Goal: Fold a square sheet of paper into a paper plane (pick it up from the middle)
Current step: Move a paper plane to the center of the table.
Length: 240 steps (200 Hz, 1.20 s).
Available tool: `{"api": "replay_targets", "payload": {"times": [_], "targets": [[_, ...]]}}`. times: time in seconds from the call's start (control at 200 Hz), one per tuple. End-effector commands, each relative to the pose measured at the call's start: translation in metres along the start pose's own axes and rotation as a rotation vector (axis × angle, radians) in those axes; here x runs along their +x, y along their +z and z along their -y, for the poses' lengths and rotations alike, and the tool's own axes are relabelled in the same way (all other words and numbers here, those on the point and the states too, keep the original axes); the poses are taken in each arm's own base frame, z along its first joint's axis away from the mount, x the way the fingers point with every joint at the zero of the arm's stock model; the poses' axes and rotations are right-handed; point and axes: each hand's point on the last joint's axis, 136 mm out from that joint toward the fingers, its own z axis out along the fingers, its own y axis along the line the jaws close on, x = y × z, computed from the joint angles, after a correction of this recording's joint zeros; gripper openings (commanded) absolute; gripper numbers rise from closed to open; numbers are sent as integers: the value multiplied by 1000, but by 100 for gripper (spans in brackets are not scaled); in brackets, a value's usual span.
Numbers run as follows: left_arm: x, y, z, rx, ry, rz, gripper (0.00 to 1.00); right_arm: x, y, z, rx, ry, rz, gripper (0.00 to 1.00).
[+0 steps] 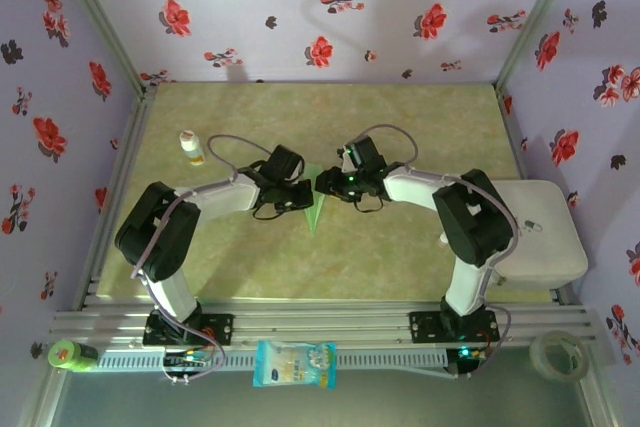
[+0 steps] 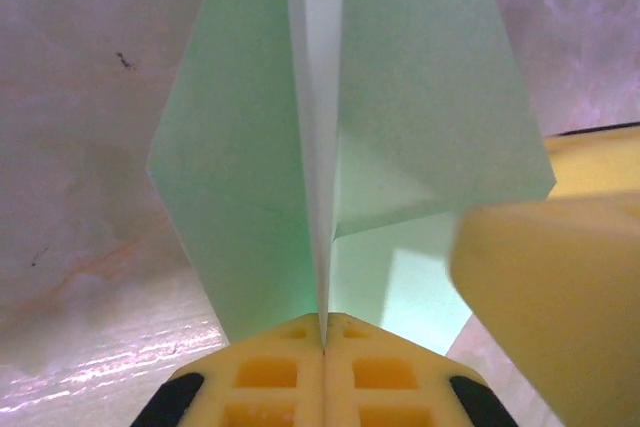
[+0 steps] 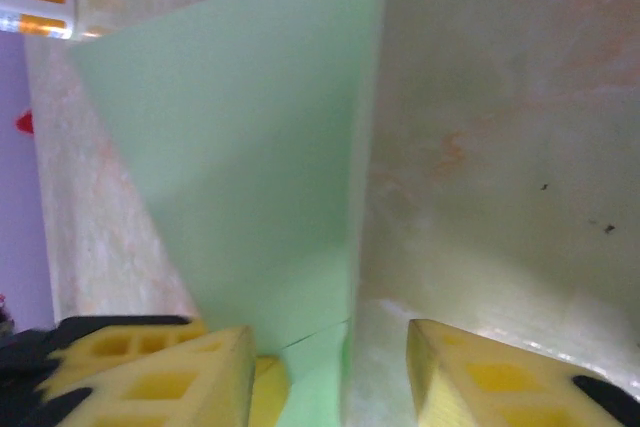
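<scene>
Two arms: both reach inward and meet over the middle of the tabletop (image 1: 420, 127), with the paper between their tips.
Sheet of paper (image 1: 313, 209): pale mint green, folded into a narrow pointed shape at the middle of the tabletop, its tip toward the arm bases. In the left wrist view a raised centre crease runs up the sheet (image 2: 250, 167), with a flap sloping away on each side.
Left end effector (image 1: 291, 194): its yellow fingers are pressed together, pinching the sheet's centre crease at its near end (image 2: 323, 325).
Right end effector (image 1: 330, 183): the fingers are spread (image 3: 330, 357), and an upright edge of the sheet (image 3: 250, 167) stands in the gap. One finger (image 2: 550, 287) sits just beside the right flap; I cannot tell whether it touches.
Small white bottle (image 1: 190, 147): orange label, upright on the tabletop behind the left arm, well apart from the sheet.
White-and-blue packet (image 1: 295, 363): on the front rail, between the two arm bases.
</scene>
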Motion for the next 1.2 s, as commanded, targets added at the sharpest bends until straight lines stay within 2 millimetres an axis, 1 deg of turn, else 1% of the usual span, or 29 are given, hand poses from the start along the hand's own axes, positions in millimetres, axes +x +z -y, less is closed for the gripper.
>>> {"api": "replay_targets", "payload": {"times": [0.0,0.03,0.105,0.205,0.395,0.52,0.6,0.805,0.93,1.01,1.06,1.12,1.195], "targets": [[5,2,-9,-92,59,-34,4,6,12,6,6,60,-44,35],[7,3,-9,-108,68,-42,4,6,13,8,11,63,-43,32],[8,4,-12,-147,84,-54,4,8,16,14,14,78,-38,21],[11,9,-13,-175,101,-79,5,12,23,15,-15,95,-53,13],[15,18,-8,-189,115,-108,9,15,28,18,-40,115,-52,7],[17,23,-4,-184,119,-118,16,18,29,21,-34,119,-59,6],[18,27,-2,-169,114,-129,18,18,29,22,-30,120,-58,6],[20,31,-1,-154,104,-131,20,19,30,25,-23,123,-57,6],[23,35,-6,-169,100,-142,15,18,29,23,-26,121,-56,7],[22,37,-11,-199,96,-139,11,15,25,21,-22,112,-50,9],[22,36,-17,-231,95,-133,10,11,18,20,-8,100,-37,14],[20,35,-24,-276,97,-125,9,3,5,23,30,80,0,27],[17,33,-30,-322,104,-116,9,-8,-16,33,102,62,52,32]]}}
